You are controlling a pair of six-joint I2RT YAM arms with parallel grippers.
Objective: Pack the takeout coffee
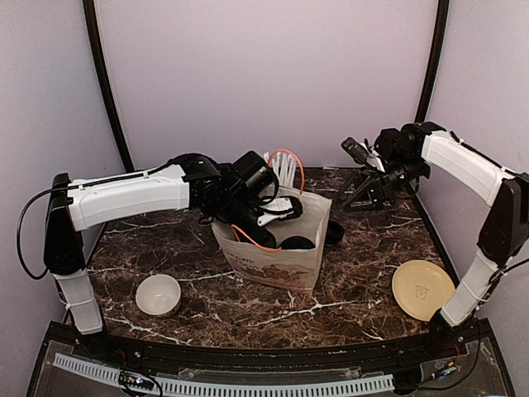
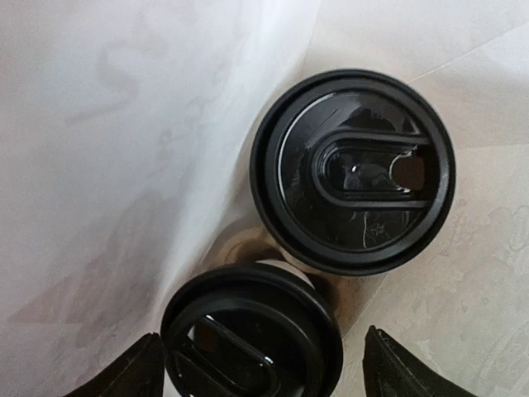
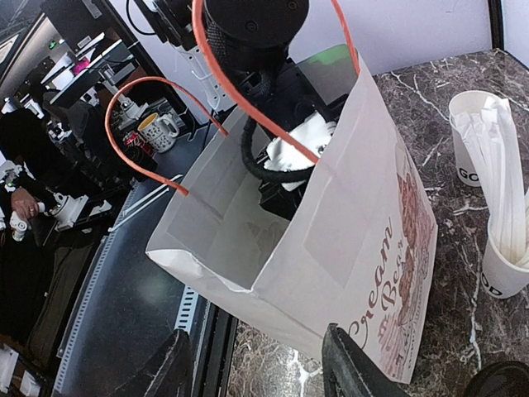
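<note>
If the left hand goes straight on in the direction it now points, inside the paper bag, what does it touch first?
Most likely the nearer black lid, which sits right between the fingers of the left hand. The other lid lies off that line. Depth is unclear.

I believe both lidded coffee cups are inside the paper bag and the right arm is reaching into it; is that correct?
Not quite: the left arm reaches into the paper bag, as the top external view shows; both cups are inside.
</note>
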